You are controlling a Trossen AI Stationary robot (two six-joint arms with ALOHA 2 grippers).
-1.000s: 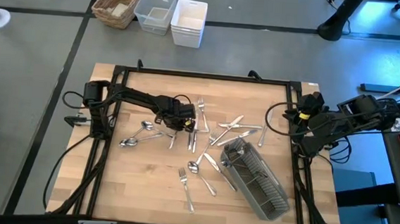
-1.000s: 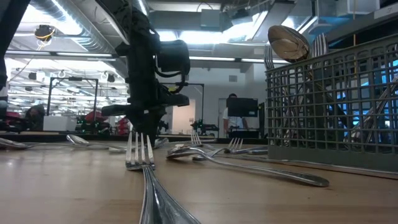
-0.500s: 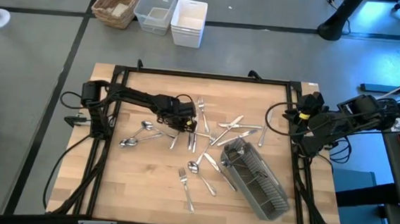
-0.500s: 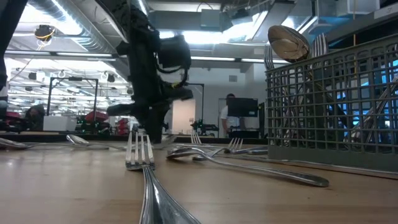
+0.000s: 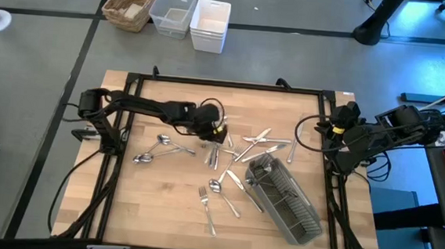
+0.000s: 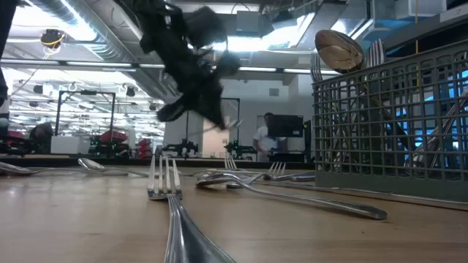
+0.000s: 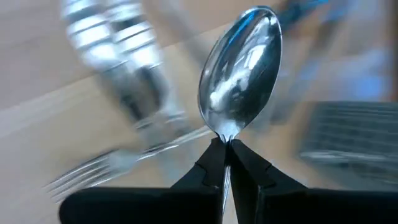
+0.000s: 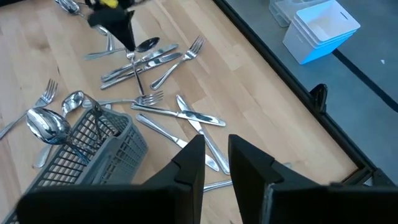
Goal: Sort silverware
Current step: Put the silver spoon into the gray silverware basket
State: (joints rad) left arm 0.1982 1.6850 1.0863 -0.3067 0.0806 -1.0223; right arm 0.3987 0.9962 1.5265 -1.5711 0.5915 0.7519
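Note:
Silverware lies scattered over the wooden table: spoons [image 5: 154, 147] at the left, knives and forks [image 5: 256, 142] in the middle, forks [image 5: 207, 206] nearer the front. My left gripper [image 5: 220, 132] hangs above the middle pile, shut on a spoon [image 7: 242, 68]. The grey slatted caddy [image 5: 284, 195] stands at the near right with a spoon [image 6: 340, 50] and other pieces sticking up in it. My right gripper [image 8: 216, 155] waits high over the table's right edge, open, with nothing between its fingers. My left gripper pinches the spoon's neck [image 7: 225, 134], just below the bowl, between its two fingertips. The fingers slant down from the table's left and lie along the spoon. The bowl sticks out beyond the fingertips, and the spoon is lifted clear of the table.
A black frame [image 5: 225, 84] borders the table. On the floor beyond the far edge stand a wicker basket [image 5: 130, 4], a clear tub [image 5: 173, 10] and a white bin [image 5: 211, 23]. Bare wood shows at the near left [image 5: 146, 205].
My left gripper has risen from the pile and tipped from pointing steeply down to a shallower slant, drifting a little toward the table's right. The spoon has come up with it, clear of the table.

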